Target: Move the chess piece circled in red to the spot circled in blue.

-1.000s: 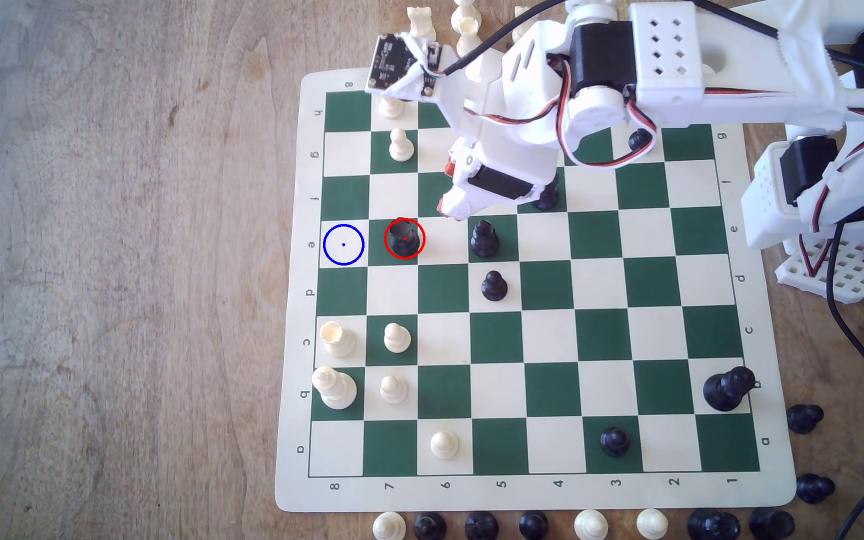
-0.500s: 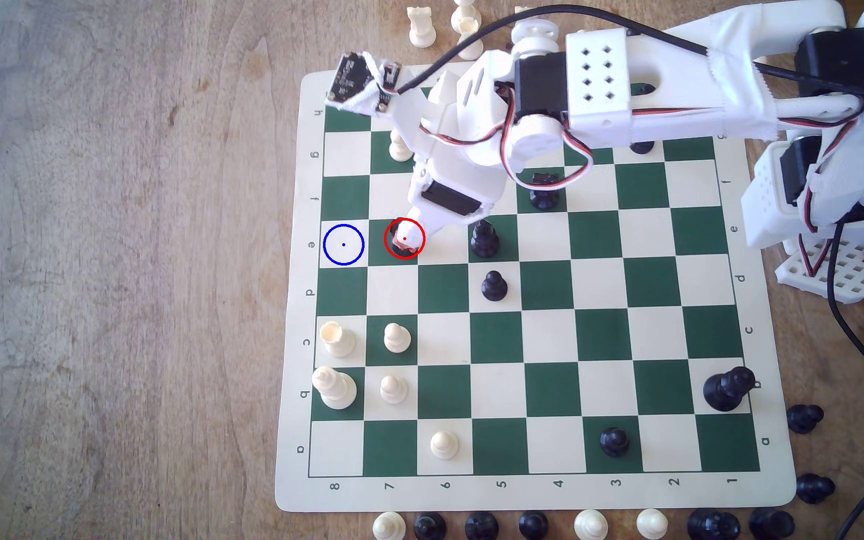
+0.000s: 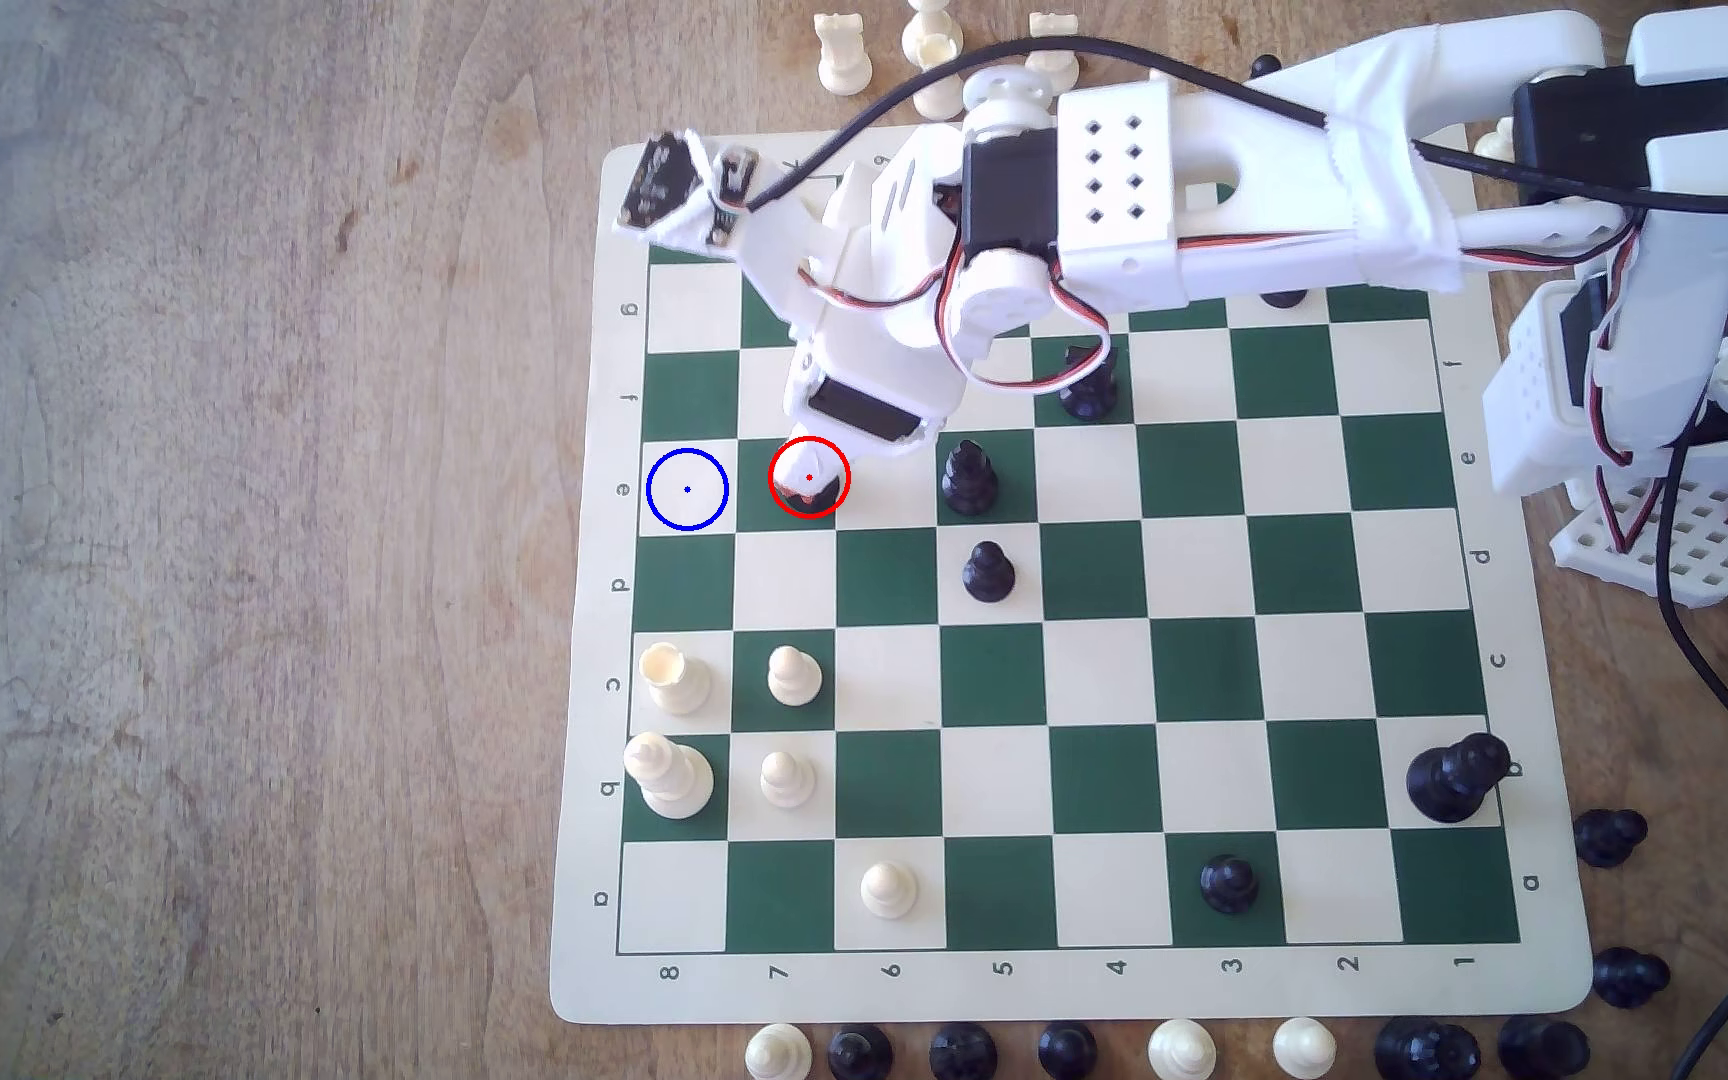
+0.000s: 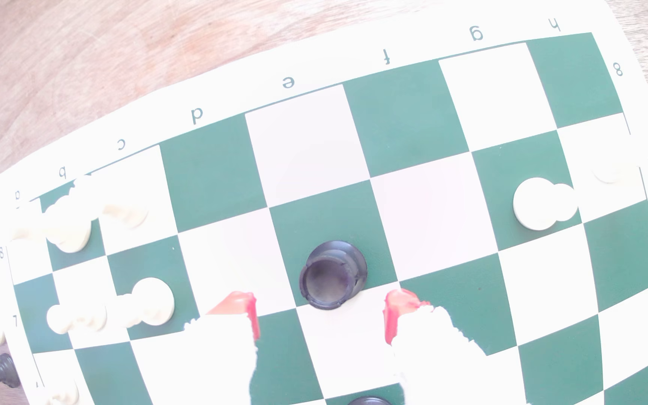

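The black rook-like piece (image 4: 332, 274) stands upright on a green square. In the exterior view the red ring (image 3: 773, 478) marks that square, where my gripper (image 3: 806, 483) covers most of the piece from above. The wrist view has the gripper (image 4: 320, 315) open, its red-padded fingertips (image 4: 242, 311) on either side of the piece's near edge and not touching it. The blue-ringed cream square (image 3: 687, 489) is bare, one square toward the exterior view's left at the board's edge.
A black pointed piece (image 3: 969, 478) stands two squares toward the exterior view's right of the ring, with a black pawn (image 3: 988, 571) and another black piece (image 3: 1088, 386) nearby. White pieces (image 3: 794, 675) stand closer to the camera. Captured pieces (image 3: 1068, 1049) line the board's near edge.
The arm swung toward the exterior view's left and came down. The gripper went from beside the ringed piece to right over it, covering it.
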Available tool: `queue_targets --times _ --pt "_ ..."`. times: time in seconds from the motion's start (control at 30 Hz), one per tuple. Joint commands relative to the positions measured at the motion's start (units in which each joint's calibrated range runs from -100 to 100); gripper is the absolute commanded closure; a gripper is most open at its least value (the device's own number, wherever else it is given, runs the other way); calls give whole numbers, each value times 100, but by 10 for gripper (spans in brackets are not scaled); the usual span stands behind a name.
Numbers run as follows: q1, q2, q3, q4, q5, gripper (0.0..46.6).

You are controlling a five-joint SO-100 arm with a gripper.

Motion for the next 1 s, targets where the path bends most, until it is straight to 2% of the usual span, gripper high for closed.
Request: queue_targets --times 0.0,0.97 --pt "-47 -44 -510 -77 15 291" --pt "-94 643 -982 -249 -54 309"
